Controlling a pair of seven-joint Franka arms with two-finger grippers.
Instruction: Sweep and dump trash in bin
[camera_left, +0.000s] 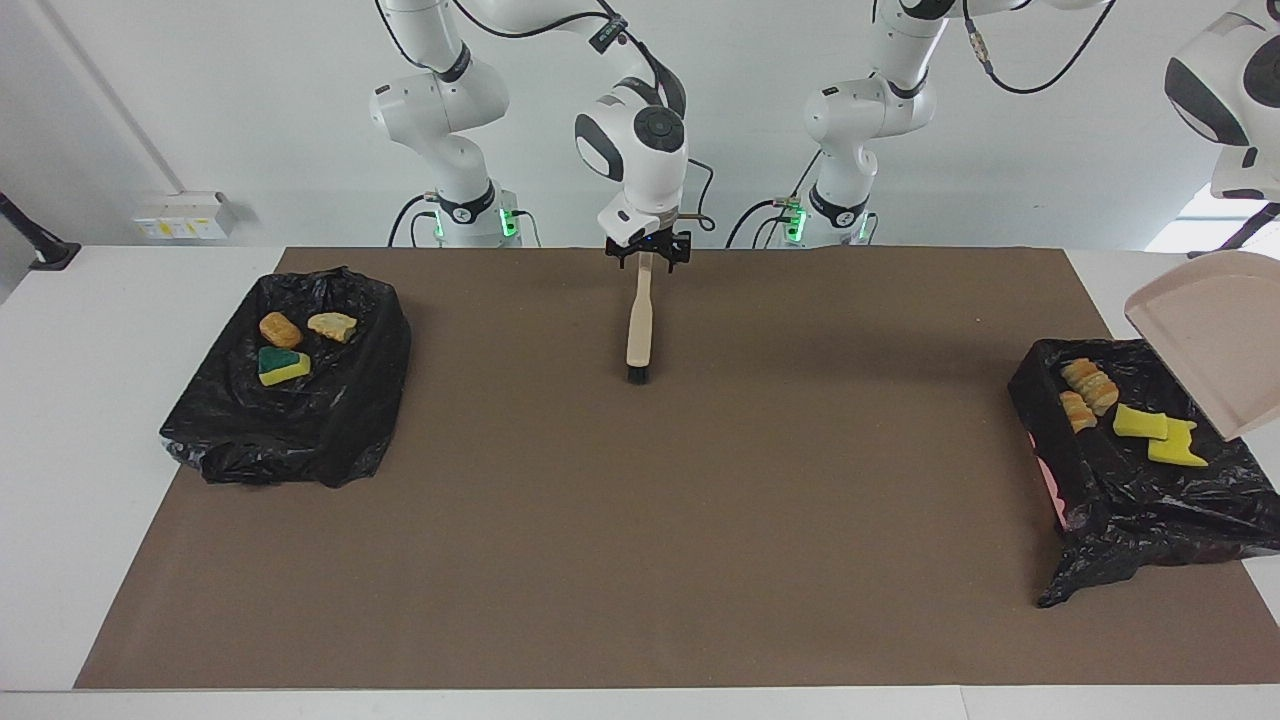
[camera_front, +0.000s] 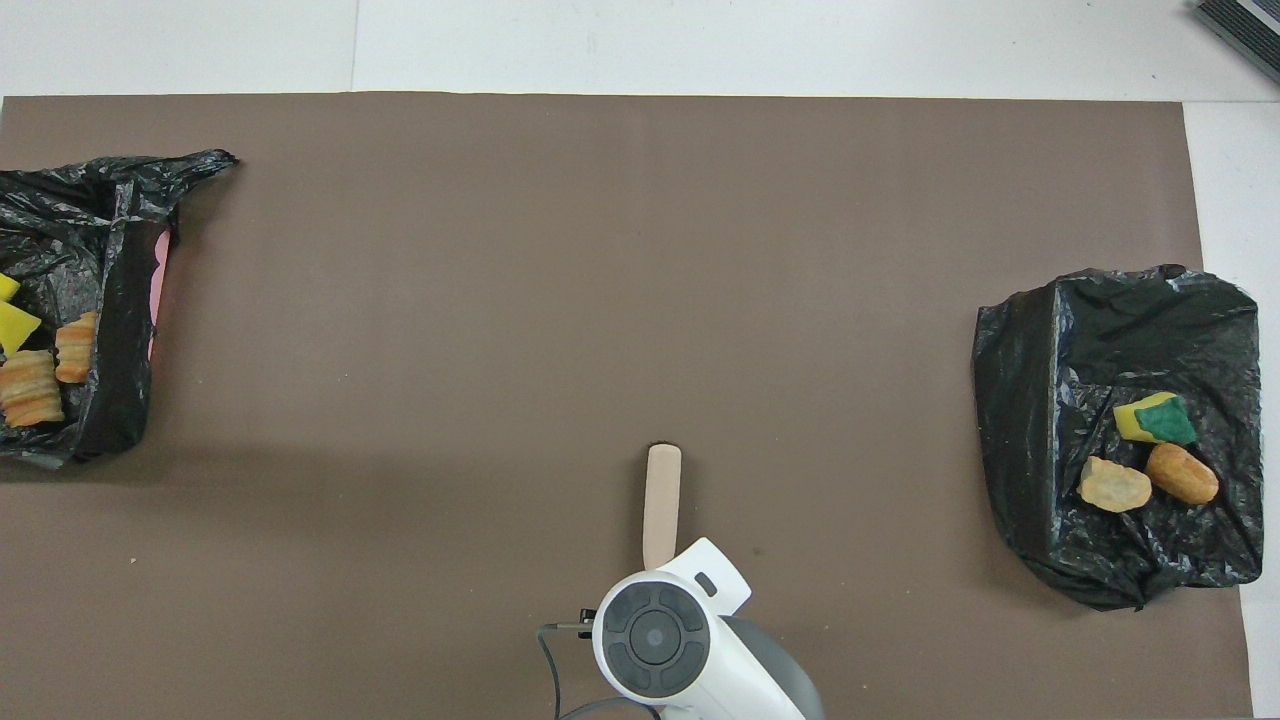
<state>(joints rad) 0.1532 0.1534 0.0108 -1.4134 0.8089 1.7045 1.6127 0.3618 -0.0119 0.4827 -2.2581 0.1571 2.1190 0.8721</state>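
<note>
Since the right jaws stand wide around the beige black-bristled brush (camera_left: 639, 320) handle, lift straight up; left jaws clamp the beige plastic dustpan (camera_left: 1205, 340), black-lined bin (camera_left: 1120, 510) beneath them.

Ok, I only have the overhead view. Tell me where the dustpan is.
Observer: The dustpan hangs tilted in the air over the bin at the left arm's end.
Operator: Say what's in that bin; my view cuts it off.
Observer: Yellow sponge pieces beside two bread lumps.
Operator: Now the brush.
Observer: The right claw is at the top of the brush handle; the bristle end is down at the mat.
</note>
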